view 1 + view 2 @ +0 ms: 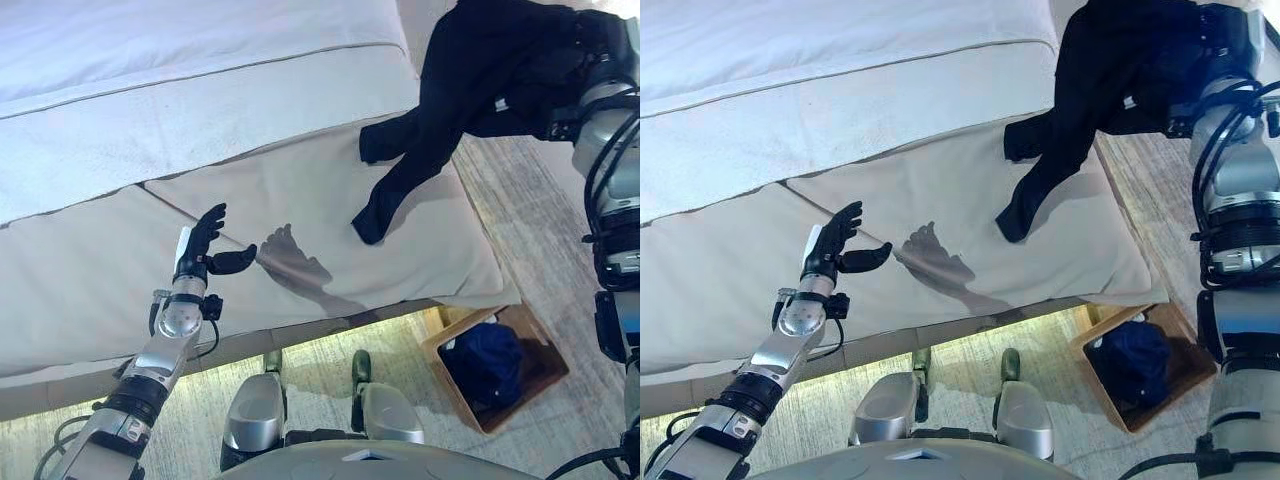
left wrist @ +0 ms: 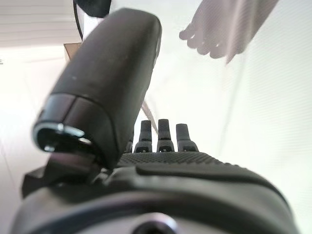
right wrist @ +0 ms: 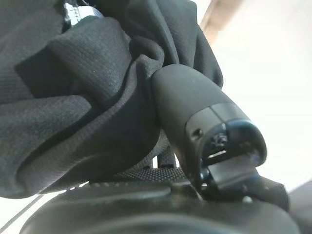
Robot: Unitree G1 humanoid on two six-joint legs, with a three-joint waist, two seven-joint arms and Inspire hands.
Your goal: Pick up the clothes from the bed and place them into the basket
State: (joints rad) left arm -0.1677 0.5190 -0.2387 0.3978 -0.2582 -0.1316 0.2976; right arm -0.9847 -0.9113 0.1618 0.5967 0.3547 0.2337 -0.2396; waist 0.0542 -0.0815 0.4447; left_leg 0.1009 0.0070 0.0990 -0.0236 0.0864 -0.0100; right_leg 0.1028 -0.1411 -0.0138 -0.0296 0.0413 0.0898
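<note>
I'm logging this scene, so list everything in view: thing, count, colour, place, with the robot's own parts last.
Bed: one, beige cover with white bedding, fills the upper left.
Black garment: one, black, hanging from the right hand over the bed's right corner.
Basket: one, brown, on the floor by the bed's lower right corner.
Blue garment: one, dark blue, inside the basket.
Floor: wood-look, pale, right of the bed.
Left hand: one, dark, open, over the bed's front edge, holding nothing.
Right hand: one, dark, clutching the black garment.
</note>
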